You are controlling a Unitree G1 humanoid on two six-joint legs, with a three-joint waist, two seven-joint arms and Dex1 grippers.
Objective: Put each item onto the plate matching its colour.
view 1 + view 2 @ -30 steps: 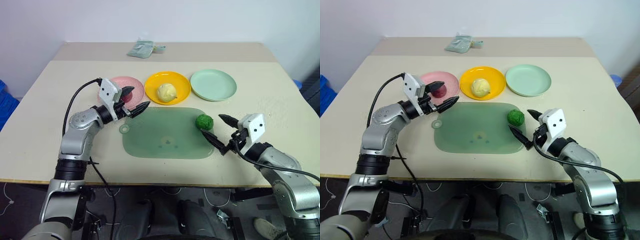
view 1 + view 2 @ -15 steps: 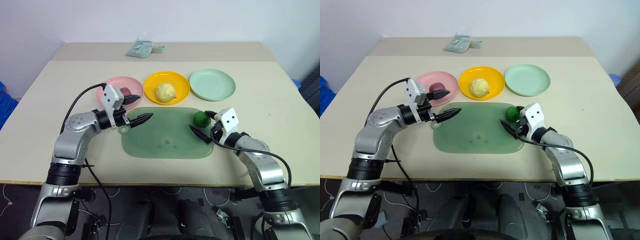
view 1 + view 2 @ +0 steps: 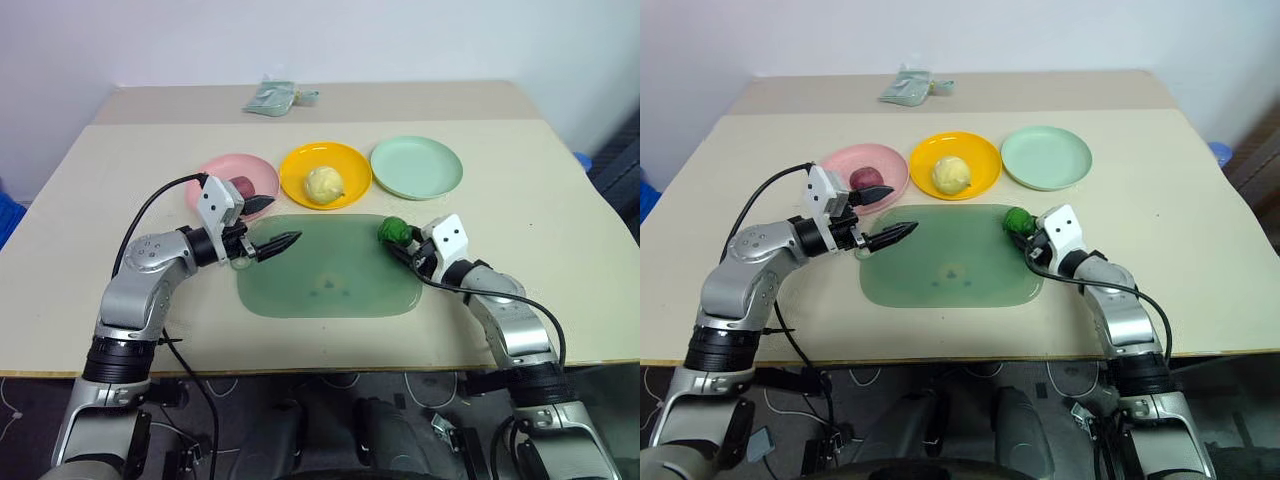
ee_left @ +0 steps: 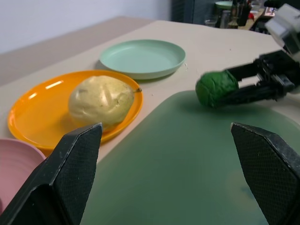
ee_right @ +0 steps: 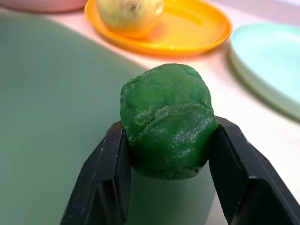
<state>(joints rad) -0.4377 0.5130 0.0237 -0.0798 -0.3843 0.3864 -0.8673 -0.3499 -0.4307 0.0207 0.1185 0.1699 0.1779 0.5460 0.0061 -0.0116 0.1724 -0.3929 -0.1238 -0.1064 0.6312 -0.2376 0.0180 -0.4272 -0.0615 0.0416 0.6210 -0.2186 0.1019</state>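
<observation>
Since 1 second ago the right claw (image 5: 166,187) has advanced across the bench (image 3: 540,250) to the green ball (image 3: 394,231) and pinched it between both fingers; the left arm has drawn back slightly. The ball sits at the right far corner of the translucent mat (image 3: 325,270). Of 3 plates, the pink plate (image 3: 225,172) holds the red-purple fruit (image 3: 866,178), the yellow plate (image 3: 345,158) the pear (image 3: 322,184); the mint plate (image 3: 416,166) is bare. The left claw (image 3: 266,225) hangs spread, empty. Step in hand: grasp made on item 3. Next: lift, carry forward to the mint plate, release.
</observation>
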